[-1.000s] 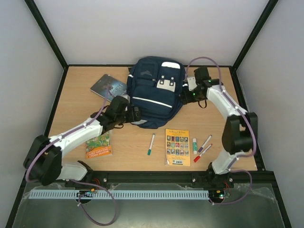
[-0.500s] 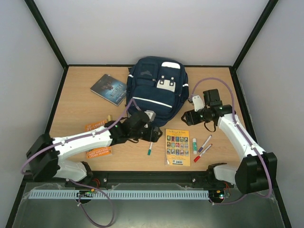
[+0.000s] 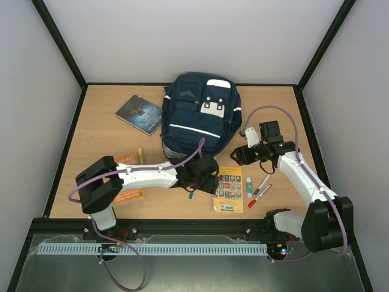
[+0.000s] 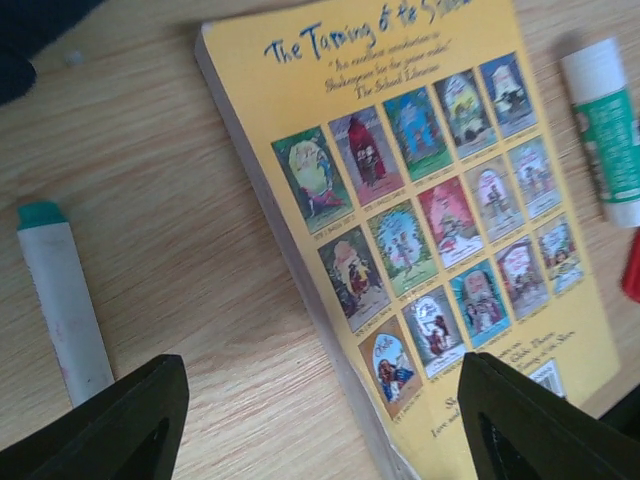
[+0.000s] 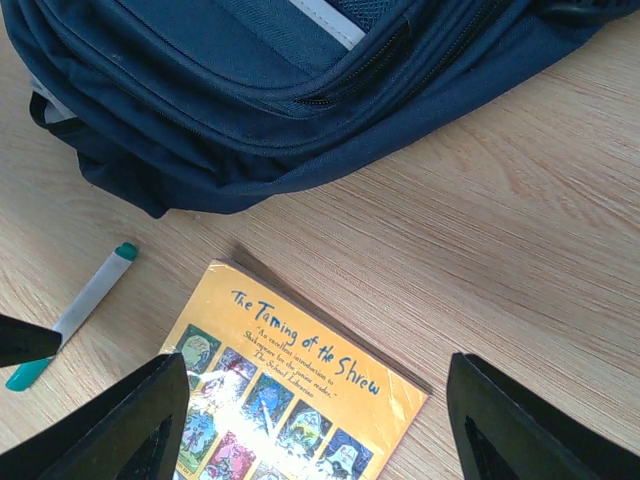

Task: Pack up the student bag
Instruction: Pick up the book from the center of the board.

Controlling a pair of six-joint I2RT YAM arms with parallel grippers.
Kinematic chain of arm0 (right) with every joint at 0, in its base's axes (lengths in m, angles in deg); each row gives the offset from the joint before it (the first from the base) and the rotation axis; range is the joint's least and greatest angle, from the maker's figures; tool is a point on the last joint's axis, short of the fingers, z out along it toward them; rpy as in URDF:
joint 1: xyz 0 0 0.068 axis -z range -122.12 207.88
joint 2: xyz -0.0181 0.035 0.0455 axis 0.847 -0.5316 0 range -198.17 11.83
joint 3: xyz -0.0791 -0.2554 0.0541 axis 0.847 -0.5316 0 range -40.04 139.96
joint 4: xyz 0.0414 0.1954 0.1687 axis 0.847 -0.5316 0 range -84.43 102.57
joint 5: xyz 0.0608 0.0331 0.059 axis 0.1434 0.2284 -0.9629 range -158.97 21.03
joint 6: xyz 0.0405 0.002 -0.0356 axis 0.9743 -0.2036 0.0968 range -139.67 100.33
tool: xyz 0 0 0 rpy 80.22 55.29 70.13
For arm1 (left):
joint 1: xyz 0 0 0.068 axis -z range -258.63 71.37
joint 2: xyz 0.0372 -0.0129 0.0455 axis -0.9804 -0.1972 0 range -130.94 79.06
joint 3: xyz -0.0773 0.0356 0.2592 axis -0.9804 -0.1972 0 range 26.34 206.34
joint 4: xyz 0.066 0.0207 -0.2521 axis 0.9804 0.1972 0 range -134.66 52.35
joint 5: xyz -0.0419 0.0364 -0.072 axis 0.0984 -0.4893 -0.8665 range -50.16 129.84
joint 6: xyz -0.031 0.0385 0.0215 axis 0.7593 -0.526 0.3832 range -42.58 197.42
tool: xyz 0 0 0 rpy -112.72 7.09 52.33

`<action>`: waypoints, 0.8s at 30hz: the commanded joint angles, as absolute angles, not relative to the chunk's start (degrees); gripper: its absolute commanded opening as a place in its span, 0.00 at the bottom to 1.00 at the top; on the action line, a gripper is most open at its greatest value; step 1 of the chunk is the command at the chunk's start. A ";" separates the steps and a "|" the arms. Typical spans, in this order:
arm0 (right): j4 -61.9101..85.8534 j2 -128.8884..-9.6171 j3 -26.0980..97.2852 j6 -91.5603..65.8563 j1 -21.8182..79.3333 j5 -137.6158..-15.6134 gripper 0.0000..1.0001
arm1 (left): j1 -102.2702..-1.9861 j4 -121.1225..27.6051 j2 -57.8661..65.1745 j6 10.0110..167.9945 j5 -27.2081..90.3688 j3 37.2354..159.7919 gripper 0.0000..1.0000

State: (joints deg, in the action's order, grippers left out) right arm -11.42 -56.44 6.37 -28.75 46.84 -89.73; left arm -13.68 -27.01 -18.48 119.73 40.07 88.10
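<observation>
The wooden table [image 3: 103, 131] has a fair spread on it. A yellow paperback [image 4: 420, 220] lies flat with its long edge running between the jaws of the left gripper [image 4: 320, 400]. A white marker with a green cap [image 4: 65, 300] lies just outside one of those jaws. Across the book from them lie a glue stick [image 4: 605, 130], a red marker [image 4: 632, 265] and a purple marker [image 3: 262, 183].

The book's title end sits between the jaws of the right gripper [image 5: 315, 400], and the student bag [image 5: 250, 90] rests just past them. Well away from both pairs of jaws, a dark book [image 3: 140, 112] lies beside the bag. An orange booklet [image 3: 129, 194] and a small tan stick [image 3: 139, 152] lie well behind the left jaws.
</observation>
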 commanded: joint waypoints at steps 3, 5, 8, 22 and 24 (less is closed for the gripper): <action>-11.12 -56.07 5.73 -30.03 46.98 -90.62 0.71 | -11.59 -25.01 -22.60 120.25 41.47 91.26 0.77; -11.06 -55.98 5.59 -30.22 46.93 -90.40 0.71 | -11.11 -24.96 -24.14 119.98 41.66 92.19 0.77; -11.18 -56.40 5.62 -30.36 46.93 -89.92 0.71 | -10.62 -24.40 -26.66 120.01 42.55 93.57 0.78; -11.42 -57.12 6.04 -28.71 46.96 -90.65 0.71 | -11.63 -16.88 -31.98 119.44 47.36 95.74 0.48; -11.84 -58.29 6.98 -27.50 46.90 -91.89 0.71 | -12.94 -17.01 -32.07 118.46 47.03 94.79 0.44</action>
State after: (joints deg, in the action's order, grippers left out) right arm -11.07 -56.64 6.15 -29.43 46.84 -89.66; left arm -11.30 -20.21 -30.69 120.14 46.15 95.79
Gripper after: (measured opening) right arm 0.712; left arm 0.472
